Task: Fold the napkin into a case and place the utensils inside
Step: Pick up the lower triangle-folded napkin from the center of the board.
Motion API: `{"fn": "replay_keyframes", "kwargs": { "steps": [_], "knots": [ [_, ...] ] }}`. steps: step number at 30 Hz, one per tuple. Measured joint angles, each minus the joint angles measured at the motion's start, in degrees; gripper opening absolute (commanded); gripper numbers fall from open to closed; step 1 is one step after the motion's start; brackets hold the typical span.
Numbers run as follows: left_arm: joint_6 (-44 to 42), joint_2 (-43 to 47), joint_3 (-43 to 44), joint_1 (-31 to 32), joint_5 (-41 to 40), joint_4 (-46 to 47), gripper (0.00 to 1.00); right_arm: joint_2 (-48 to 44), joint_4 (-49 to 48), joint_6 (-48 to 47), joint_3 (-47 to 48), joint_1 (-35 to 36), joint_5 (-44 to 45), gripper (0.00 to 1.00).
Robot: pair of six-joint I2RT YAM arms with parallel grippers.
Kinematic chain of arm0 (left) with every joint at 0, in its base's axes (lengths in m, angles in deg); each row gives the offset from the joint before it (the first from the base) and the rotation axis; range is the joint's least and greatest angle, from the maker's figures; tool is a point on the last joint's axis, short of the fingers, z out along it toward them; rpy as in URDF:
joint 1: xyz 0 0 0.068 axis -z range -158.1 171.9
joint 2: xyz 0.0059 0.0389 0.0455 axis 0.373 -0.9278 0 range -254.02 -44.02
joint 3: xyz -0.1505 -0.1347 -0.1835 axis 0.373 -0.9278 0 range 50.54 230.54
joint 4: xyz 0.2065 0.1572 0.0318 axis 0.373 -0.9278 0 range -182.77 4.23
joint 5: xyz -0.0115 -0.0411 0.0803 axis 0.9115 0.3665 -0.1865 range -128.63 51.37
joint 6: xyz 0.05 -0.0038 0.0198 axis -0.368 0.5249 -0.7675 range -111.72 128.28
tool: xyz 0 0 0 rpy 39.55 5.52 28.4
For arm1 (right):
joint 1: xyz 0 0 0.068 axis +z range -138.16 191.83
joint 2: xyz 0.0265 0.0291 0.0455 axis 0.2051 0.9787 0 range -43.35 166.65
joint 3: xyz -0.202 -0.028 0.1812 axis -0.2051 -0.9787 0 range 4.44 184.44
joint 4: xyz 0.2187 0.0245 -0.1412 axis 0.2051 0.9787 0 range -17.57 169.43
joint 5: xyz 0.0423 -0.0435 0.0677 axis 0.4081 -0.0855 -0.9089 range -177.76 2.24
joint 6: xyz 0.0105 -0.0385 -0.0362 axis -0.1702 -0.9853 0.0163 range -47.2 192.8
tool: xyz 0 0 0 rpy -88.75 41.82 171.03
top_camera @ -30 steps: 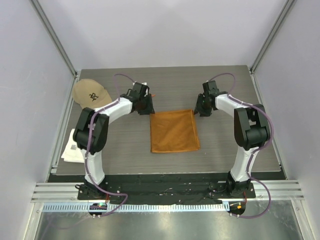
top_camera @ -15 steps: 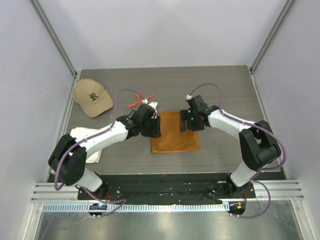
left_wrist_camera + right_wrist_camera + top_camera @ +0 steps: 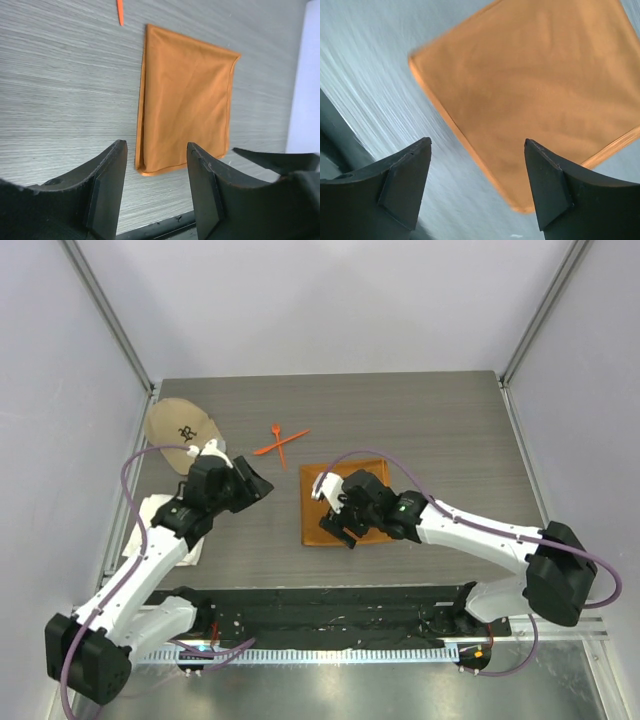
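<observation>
**Top external view.** The right gripper (image 3: 333,512) hangs over the 9 o'clock half of the napkin (image 3: 309,510), with its jaws spread and nothing between them. The left gripper (image 3: 255,490) is also parted and empty. It stands beside the cloth's 9 o'clock edge, clear of it. The napkin lies flat at table centre as a folded, near-square rectangle, so no marked long axis can be stated with the arm covering it. The utensils (image 3: 278,443) lie crossed on bare table at 11 o'clock from the cloth. One runs roughly 8 to 2 o'clock and the other near 12 to 6. They sit at 1 o'clock from the left gripper, which is judged the nearer arm for them. The right arm is nearer for any further fold. The cap (image 3: 180,430) carries a dark emblem, which looks like a stylized R. The white towel (image 3: 150,518) bears no visible marking.

**Left wrist view.** The jaws are wide with nothing held. The napkin (image 3: 185,100) lies ahead, and doubled layers show along its 9 o'clock edge. One orange utensil tip shows at 11 o'clock.

**Right wrist view.** The jaws are wide and empty. The cloth (image 3: 535,85) fills the upper right of the frame, with a corner at 9 o'clock. The picture is blurred. No writing is seen.
</observation>
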Motion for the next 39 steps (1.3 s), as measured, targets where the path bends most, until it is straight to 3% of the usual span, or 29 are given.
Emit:
{"fn": "replay_keyframes", "kwargs": {
  "steps": [7, 11, 14, 21, 27, 33, 39],
  "knots": [
    [1.44, 6.16, -3.50, -4.96, 5.73, 1.22, 0.55, 5.20, 6.12, -28.06, -1.03, -1.49, -5.57, 0.82],
    [3.23, 7.15, -5.49, -5.90, 9.51, 5.27, 0.54, 10.45, 9.29, -37.22, -0.02, -3.13, -9.62, 0.76],
    [3.98, 7.04, -6.14, -6.14, 11.91, 6.73, 0.54, 16.41, 11.39, -41.29, 3.30, -3.76, -12.68, 0.76],
    [4.02, 7.39, -6.21, -6.16, 14.62, 7.69, 0.53, 22.05, 13.46, -45.86, 7.54, -5.22, -17.84, 0.73],
    [3.32, 7.56, -6.19, -6.19, 14.82, 7.52, 0.52, 24.61, 14.49, -48.59, 10.08, -6.12, -20.70, 0.63],
    [2.43, 7.56, -4.83, -6.21, 14.73, 5.68, 0.51, 26.84, 15.26, -49.75, 12.87, -5.92, -21.18, 0.46],
    [0.48, 7.56, -2.27, -6.51, 13.62, 2.62, 0.52, 26.69, 12.52, -46.03, 12.17, -3.78, -21.11, 0.19]
  ]
}}
